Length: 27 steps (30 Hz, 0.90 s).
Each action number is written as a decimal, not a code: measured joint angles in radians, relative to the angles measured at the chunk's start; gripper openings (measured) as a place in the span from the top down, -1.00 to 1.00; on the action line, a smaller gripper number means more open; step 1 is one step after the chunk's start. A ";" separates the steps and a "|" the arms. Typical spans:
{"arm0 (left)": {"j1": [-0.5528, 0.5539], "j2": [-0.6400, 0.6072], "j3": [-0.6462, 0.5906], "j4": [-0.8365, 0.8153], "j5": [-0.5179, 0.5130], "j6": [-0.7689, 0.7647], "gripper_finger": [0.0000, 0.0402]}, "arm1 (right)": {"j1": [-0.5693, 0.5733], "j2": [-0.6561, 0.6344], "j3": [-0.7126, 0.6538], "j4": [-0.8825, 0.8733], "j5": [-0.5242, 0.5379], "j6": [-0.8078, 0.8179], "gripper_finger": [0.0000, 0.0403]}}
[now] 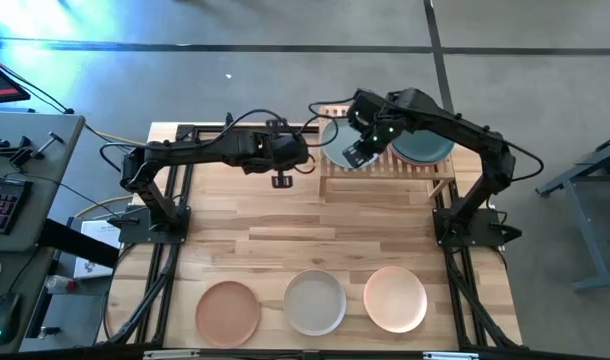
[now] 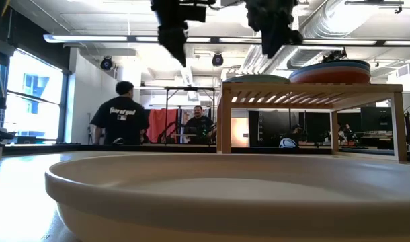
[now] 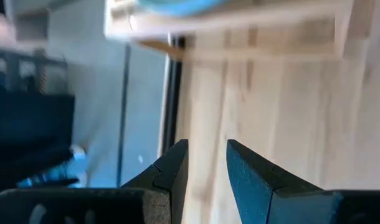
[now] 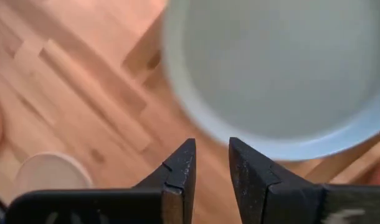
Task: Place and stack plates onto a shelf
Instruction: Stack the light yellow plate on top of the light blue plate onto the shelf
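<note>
**Plates on the rack, three left at the front edge**

Overhead pipes and strip lights run across the workshop behind the table, and two people [image 2: 124,114] stand back there beyond the bench. On the light wooden tabletop [image 1: 315,235], the bamboo shelf [image 1: 385,165] sits at the far side, toward the right. On its left half lies a pale blue-green plate [image 1: 335,145]; on its right half a small stack is topped by a dark teal plate [image 1: 422,147], with a red-orange rim and a blue one showing in the pile from table height [image 2: 329,72].

Along the near edge three more plates wait in a row, well apart from the shelf: a terracotta plate [image 1: 226,310], a grey-white plate [image 1: 315,302] and a peach plate [image 1: 395,298].

Over the left half of the shelf, the right gripper [image 1: 358,152] hangs just above the near rim of the pale plate; its fingers [image 4: 180,171] stand a little apart with nothing between them. Beside the shelf's left end, the left gripper [image 1: 282,180] hovers over bare tabletop, its fingers [image 3: 177,165] likewise parted on a narrow gap and holding nothing.
</note>
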 joint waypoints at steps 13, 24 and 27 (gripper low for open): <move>0.010 0.000 0.000 -0.143 0.103 -0.117 0.51 | 0.344 0.000 0.009 -0.146 0.000 0.376 0.63; 0.012 0.000 0.000 -0.110 0.161 -0.120 0.51 | 0.676 0.000 -0.118 -0.161 -0.028 0.713 0.63; 0.011 0.000 0.000 -0.097 0.167 -0.120 0.51 | 0.763 0.000 -0.167 -0.153 -0.027 0.791 0.63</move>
